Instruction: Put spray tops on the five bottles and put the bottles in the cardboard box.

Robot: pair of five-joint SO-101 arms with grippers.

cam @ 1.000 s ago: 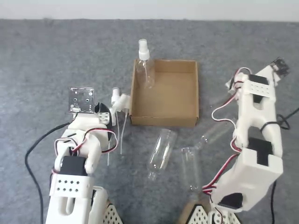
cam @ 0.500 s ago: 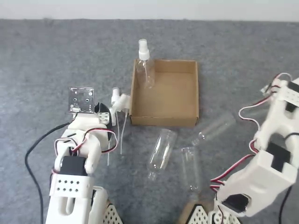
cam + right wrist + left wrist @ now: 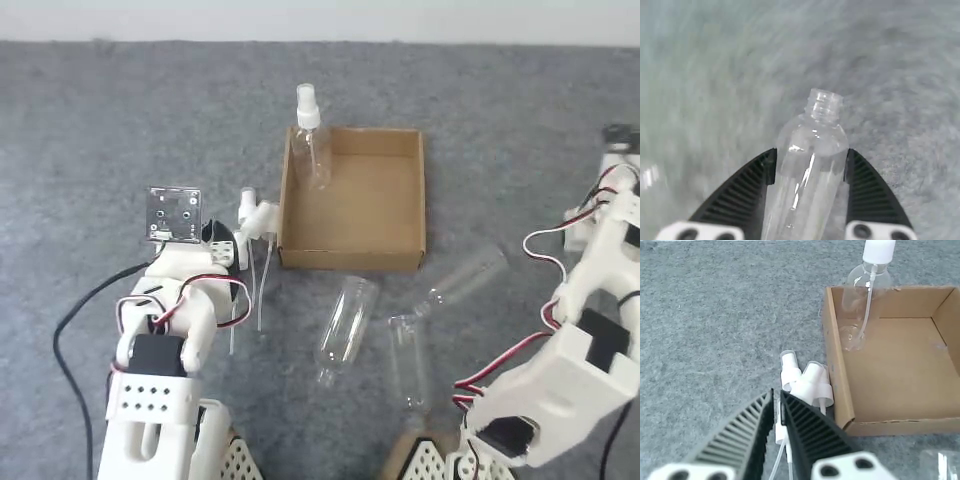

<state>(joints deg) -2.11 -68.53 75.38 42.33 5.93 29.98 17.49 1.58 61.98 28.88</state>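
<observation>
- left gripper (image 3: 776,395): jaws nearly closed, tips at spray tops (image 3: 807,385) just beside cardboard box (image 3: 836,380)
- right gripper (image 3: 810,153): half-open, clamping uncapped bottle (image 3: 811,142), well apart from cardboard box

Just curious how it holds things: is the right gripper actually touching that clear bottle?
Touching. In the right wrist view the fingers of the right gripper sit flush against both sides of the uncapped clear bottle, with no gap.

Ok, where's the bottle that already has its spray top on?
In the high view, the capped bottle stands upright inside the cardboard box, in its far left corner.
</observation>
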